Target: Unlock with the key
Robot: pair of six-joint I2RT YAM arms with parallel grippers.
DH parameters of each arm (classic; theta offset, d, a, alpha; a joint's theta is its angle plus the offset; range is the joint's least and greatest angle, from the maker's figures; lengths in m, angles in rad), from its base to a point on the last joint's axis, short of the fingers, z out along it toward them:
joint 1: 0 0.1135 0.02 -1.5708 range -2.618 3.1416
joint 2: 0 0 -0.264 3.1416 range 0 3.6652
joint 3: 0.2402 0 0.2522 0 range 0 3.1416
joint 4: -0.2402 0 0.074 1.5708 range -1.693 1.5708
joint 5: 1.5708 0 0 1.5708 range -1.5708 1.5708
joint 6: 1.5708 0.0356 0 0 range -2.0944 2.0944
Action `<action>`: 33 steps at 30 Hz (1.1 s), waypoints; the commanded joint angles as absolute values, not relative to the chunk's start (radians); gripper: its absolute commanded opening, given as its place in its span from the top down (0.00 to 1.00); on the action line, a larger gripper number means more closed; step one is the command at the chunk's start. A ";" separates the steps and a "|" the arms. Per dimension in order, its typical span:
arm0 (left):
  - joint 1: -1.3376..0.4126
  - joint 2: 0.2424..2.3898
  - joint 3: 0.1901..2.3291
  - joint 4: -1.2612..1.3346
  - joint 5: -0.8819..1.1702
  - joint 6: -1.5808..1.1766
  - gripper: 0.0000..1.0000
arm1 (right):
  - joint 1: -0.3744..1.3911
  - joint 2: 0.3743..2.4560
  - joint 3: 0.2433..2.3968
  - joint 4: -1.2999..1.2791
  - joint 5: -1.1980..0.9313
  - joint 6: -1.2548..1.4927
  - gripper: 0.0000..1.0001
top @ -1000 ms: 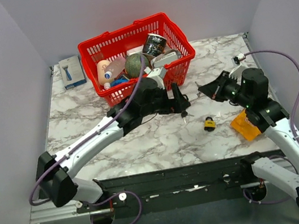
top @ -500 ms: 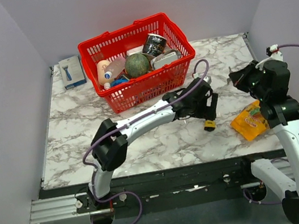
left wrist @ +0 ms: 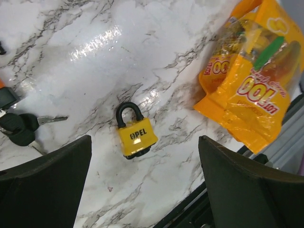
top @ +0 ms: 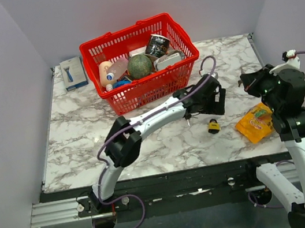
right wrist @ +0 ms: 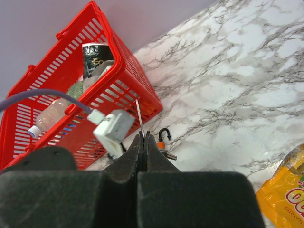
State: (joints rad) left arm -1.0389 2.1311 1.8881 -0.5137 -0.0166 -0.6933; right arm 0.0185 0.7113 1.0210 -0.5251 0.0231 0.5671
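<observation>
A yellow padlock with a black shackle lies flat on the marble table. In the left wrist view the padlock lies below my left gripper, whose jaws stand wide open and empty on either side of it. That left gripper hovers just behind the lock. My right gripper is shut on the key, whose thin metal blade sticks out beyond the tips. This gripper hangs raised at the right side, well away from the lock.
A small orange padlock and a bunch of black-headed keys lie left of the yellow lock. An orange snack bag lies to the right. A red basket full of groceries stands behind, with a blue box at the back left.
My left arm has swung right from the table's middle and now hovers open by the yellow padlock. My right arm has drawn back to the right, still shut on the key.
</observation>
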 commanded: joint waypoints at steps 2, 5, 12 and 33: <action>-1.083 2.331 2.089 -0.715 -0.064 -0.635 0.07 | 0.015 0.695 1.037 -0.549 0.034 0.574 0.99; -1.097 2.401 2.180 -0.787 -0.090 -0.632 0.09 | 0.014 0.684 1.031 -0.551 0.032 0.577 0.99; -1.098 2.468 2.206 -0.831 -0.092 -0.650 0.14 | 0.015 0.673 1.011 -0.546 0.011 0.595 0.99; -1.060 2.192 1.904 -0.678 -0.023 -0.718 1.00 | 0.015 0.681 0.954 -0.519 -0.196 0.483 0.99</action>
State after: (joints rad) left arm -1.0904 2.3592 2.0186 -0.7322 -0.0292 -0.6613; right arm 0.0181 0.6823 0.9813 -0.5247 -0.0635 0.5652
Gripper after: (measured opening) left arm 0.429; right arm 0.013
